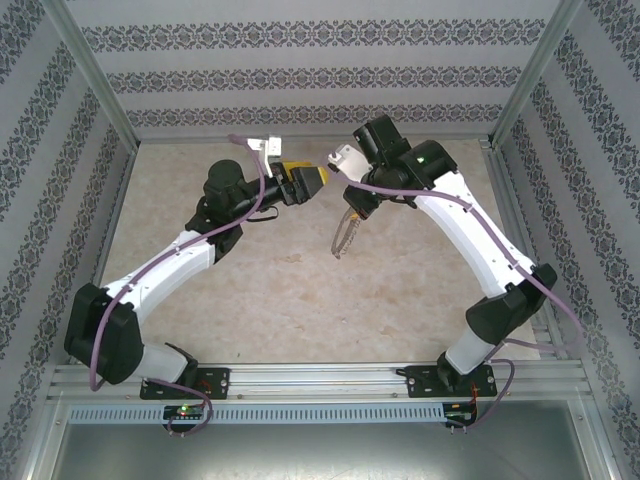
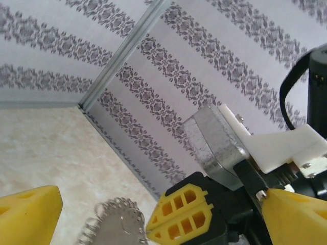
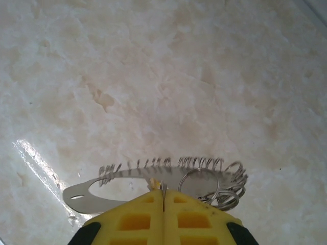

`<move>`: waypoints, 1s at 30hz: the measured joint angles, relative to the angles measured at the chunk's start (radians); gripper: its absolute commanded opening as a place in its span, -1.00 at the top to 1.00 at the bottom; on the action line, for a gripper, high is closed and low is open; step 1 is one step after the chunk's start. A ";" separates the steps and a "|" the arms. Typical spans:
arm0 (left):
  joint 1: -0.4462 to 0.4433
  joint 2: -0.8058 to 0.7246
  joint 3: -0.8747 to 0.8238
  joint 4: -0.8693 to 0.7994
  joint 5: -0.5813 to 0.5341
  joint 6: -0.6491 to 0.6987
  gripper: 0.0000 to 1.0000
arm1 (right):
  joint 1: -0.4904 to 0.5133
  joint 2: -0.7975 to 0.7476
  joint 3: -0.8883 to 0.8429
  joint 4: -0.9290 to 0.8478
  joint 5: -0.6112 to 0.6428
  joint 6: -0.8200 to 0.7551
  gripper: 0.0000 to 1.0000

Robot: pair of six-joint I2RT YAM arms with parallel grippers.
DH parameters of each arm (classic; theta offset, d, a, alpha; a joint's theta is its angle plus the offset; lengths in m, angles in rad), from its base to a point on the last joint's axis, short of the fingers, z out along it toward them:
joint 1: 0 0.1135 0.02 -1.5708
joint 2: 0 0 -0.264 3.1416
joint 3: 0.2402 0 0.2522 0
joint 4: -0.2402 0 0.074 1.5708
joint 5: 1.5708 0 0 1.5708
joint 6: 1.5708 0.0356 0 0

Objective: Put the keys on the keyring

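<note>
Aloft, right claw (image 3: 163, 196) tight on the keyring (image 3: 173, 176) (above the marbled table (image 3: 153, 76)), left claw (image 1: 318, 178) splayed wide just beside

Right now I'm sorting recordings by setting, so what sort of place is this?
Probably a lab robot test cell: aluminium frame posts, patterned wallpaper panels walling three sides, and a marble-look tabletop with the left arm and right arm bolted to a metal rail at its near edge.

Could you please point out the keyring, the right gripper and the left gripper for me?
keyring (image 3: 138, 179): right wrist view, on its flat metal band.
right gripper (image 3: 163, 197): right wrist view, seam between the shut jaws' tips.
left gripper (image 1: 307, 181): top external view, between its open yellow jaws.
</note>
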 measured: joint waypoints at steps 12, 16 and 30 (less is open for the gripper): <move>-0.004 -0.056 -0.098 -0.006 -0.241 -0.536 -0.80 | -0.079 0.155 0.195 -0.062 -0.047 0.080 1.00; -0.038 -0.088 -0.159 -0.029 -0.306 -0.673 -0.78 | -0.095 0.210 0.270 -0.072 -0.062 0.124 1.00; -0.132 -0.055 -0.243 -0.025 -0.439 -0.956 -0.77 | -0.102 0.378 0.483 -0.081 -0.089 0.262 1.00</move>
